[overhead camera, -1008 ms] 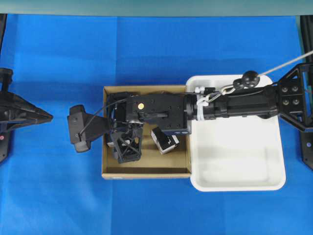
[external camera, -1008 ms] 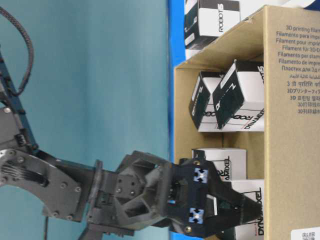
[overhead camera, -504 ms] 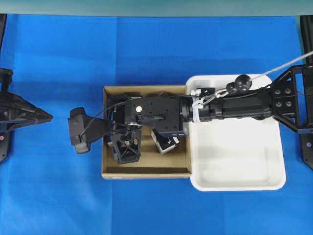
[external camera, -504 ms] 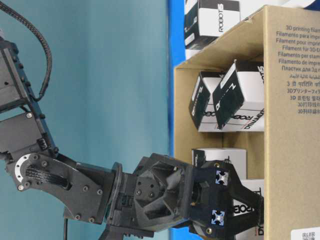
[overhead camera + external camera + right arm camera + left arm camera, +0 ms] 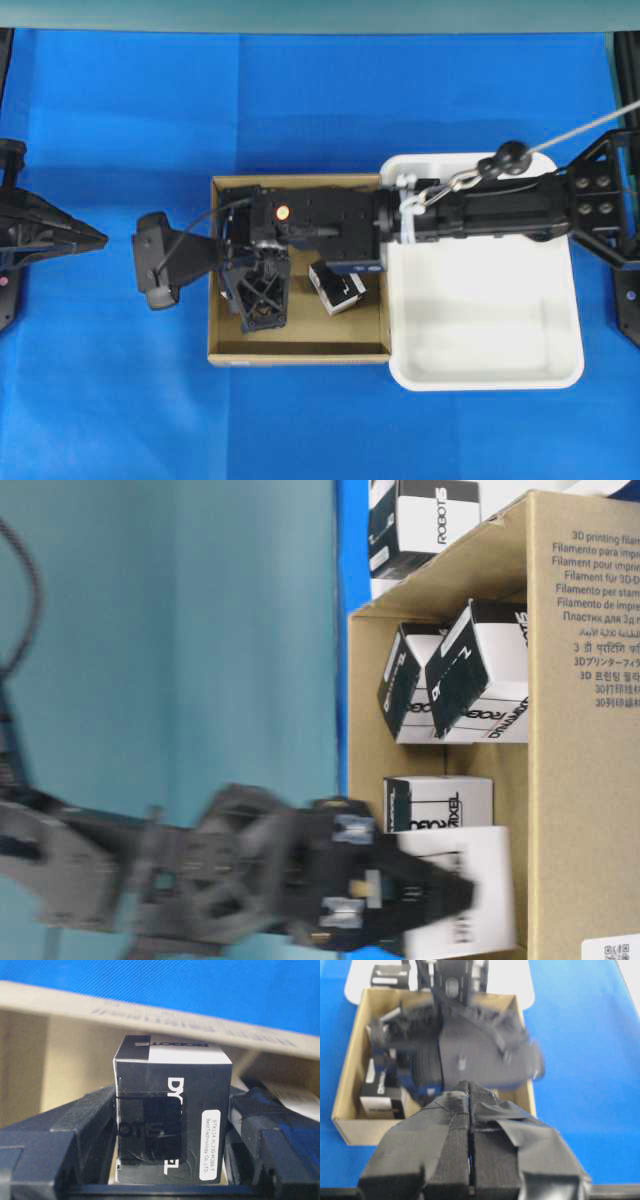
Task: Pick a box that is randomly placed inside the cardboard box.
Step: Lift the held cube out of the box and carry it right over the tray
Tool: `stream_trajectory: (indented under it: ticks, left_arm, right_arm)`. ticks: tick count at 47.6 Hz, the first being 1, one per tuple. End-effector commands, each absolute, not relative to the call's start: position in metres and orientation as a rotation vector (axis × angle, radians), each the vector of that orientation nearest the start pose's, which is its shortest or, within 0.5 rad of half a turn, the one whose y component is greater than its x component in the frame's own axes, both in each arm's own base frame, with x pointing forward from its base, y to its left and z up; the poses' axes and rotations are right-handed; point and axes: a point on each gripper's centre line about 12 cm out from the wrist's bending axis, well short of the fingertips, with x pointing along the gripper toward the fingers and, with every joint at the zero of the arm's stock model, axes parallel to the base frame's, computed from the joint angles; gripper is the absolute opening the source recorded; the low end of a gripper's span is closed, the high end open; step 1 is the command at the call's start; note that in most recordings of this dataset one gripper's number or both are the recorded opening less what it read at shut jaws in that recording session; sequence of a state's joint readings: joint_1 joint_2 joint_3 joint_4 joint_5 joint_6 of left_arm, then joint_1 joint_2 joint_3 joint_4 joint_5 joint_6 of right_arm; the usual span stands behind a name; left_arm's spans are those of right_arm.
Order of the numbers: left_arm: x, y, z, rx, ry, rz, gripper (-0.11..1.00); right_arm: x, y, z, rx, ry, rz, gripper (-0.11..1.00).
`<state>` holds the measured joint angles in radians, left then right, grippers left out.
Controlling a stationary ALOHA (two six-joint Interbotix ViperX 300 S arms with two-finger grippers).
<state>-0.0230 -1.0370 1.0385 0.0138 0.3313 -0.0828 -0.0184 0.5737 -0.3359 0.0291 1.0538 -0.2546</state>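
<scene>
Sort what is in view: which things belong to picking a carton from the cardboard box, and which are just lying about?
Part of the job:
- small black carton with white label, sitting between the right gripper's jaws
- shallow brown cardboard box

Lying about:
- white rounded plastic tray
- other black-and-white cartons
- blue table cover
- left gripper, parked with jaws together

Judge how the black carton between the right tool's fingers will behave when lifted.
The carton looks stiff: flat faces, crisp edges. Probably light, being small printed cardboard. Its smooth sides could slip, though the right tool flanks two opposite flat faces, so tipping seems unlikely.
</scene>
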Motion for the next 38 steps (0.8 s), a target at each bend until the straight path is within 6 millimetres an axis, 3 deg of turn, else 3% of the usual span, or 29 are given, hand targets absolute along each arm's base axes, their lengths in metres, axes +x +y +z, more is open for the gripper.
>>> stream_trajectory:
  ticks: [1,12,19,26,31,38]
  left_arm:
    - [0.186,-0.003,0.303,-0.061,0.307,-0.003,-0.07]
    - [0.186,-0.002,0.303,-0.061,0.307,-0.001,-0.07]
    - [0.186,-0.003,0.302,-0.061,0.309,-0.001,-0.07]
    - [0.186,-0.002,0.301,-0.062,0.313,0.000,-0.07]
    - [0.186,-0.002,0.301,-0.062,0.315,0.002,-0.07]
    - [0.186,-0.001,0.301,-0.063,0.316,0.008,-0.07]
  right_arm:
    - [0.536,-0.013,0.200,-0.162,1.240,0.148,0.62]
    - [0.515,-0.027,0.275,-0.143,1.212,0.130,0.62]
    - [0.483,-0.035,0.328,-0.127,1.177,0.112,0.62]
    - [0.445,-0.036,0.366,-0.089,1.159,0.079,0.62]
    - [0.421,-0.035,0.369,-0.063,1.186,0.063,0.62]
    - [0.391,-0.032,0.356,-0.039,1.221,0.053,0.62]
